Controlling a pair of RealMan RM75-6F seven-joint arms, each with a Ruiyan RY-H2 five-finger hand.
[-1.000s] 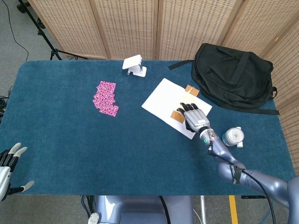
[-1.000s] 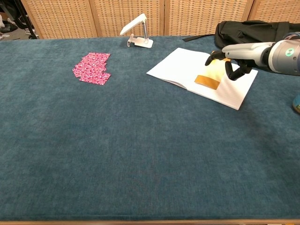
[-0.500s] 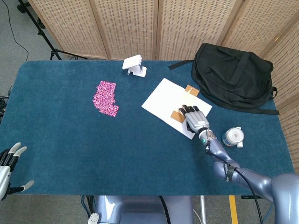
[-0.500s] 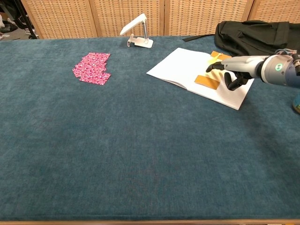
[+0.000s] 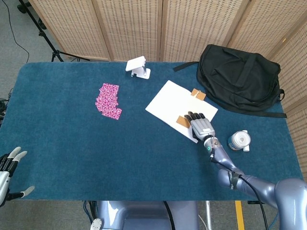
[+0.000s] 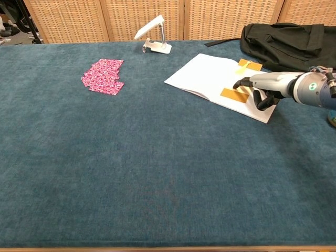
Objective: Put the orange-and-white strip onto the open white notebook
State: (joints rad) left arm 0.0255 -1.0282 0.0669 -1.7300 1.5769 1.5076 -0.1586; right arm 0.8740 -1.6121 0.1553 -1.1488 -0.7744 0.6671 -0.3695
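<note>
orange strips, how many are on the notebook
2. One strip lies on the notebook near its front edge, just ahead of the right hand. The other sits midway along the far edge beside the black bag. The hand may hide more.

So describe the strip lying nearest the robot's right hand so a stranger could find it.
Start at the black backpack, then the open white notebook beside it. The orange strip lies flat near the notebook's front edge by the right hand; the other strip sits at the backpack-side edge.

Woven cane screen panels (image 5: 129, 28) stand behind the blue-carpeted bench (image 5: 62, 139); grey floor (image 5: 14, 43) and a black tripod (image 5: 41, 26) at its far-left corner.
</note>
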